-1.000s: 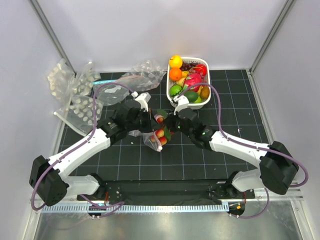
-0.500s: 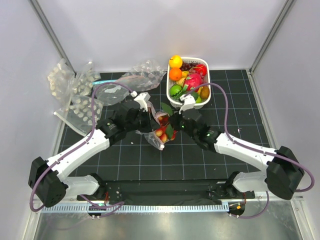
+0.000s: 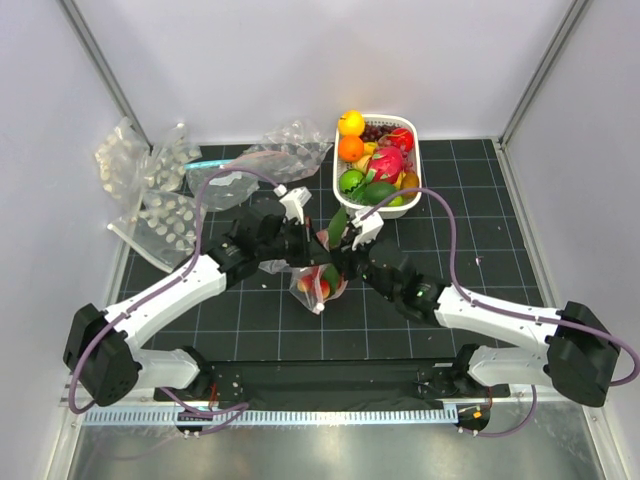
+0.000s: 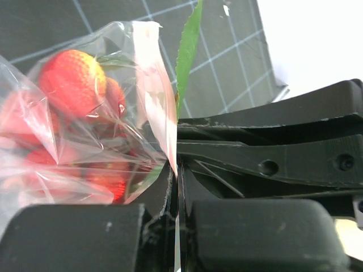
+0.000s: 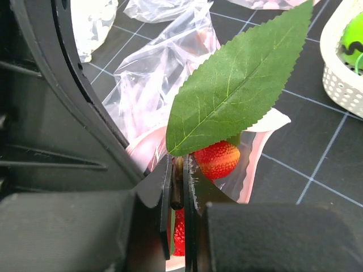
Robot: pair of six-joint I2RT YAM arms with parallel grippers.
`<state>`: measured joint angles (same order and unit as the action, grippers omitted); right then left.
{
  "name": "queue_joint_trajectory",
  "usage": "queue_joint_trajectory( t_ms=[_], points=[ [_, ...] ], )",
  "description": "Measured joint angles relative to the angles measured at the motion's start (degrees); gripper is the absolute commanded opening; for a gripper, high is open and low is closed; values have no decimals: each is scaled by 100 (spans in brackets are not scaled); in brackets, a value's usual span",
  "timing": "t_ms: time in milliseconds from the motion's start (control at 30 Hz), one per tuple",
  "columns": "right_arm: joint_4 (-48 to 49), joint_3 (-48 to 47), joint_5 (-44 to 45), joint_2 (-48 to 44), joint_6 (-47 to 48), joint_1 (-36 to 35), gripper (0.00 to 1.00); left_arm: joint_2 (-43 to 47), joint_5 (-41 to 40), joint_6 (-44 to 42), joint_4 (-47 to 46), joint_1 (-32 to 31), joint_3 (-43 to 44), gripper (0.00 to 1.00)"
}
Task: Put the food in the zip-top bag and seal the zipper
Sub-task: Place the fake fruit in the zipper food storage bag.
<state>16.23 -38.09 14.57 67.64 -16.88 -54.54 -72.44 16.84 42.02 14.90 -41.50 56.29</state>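
The zip-top bag (image 3: 312, 288) hangs at the mat's middle, mouth up, with its pinkish zipper strip (image 4: 152, 85) along the edge. My left gripper (image 3: 303, 243) is shut on that mouth edge (image 4: 177, 170). The red strawberries (image 4: 74, 85) show through the plastic, inside the bag. My right gripper (image 3: 343, 257) is shut on the bunch's brown stem (image 5: 180, 170), right at the bag's mouth. A green leaf (image 5: 238, 79) sticks up above it, and one strawberry (image 5: 218, 158) sits just below. The leaf also shows in the top view (image 3: 338, 225). The pink dragon fruit (image 3: 388, 160) lies in the basket.
A white basket (image 3: 345, 196) at the back right holds orange, yellow, green and red toy fruits. Clear crumpled bags (image 3: 285, 148) lie behind the arms. Dotted bags (image 3: 160, 215) are piled at the left edge of the black grid mat.
My right gripper has moved up a little with the strawberry bunch, holding it at the mouth of the bag held by my left gripper. The leaf now stands up above the mouth.
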Motion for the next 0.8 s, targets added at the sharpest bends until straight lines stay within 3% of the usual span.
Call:
queue_joint_trajectory(
  t_ms=[200, 567, 800],
  points=[
    [249, 151, 116, -72, 7, -13, 1, 68, 289, 214, -284, 2, -105, 0],
    [1095, 264, 125, 92, -455, -63, 1, 1047, 122, 404, -649, 2, -520, 0],
    [2031, 1344, 376, -660, -927, -28, 1, 776, 173, 503, -1036, -2, -684, 0]
  ],
)
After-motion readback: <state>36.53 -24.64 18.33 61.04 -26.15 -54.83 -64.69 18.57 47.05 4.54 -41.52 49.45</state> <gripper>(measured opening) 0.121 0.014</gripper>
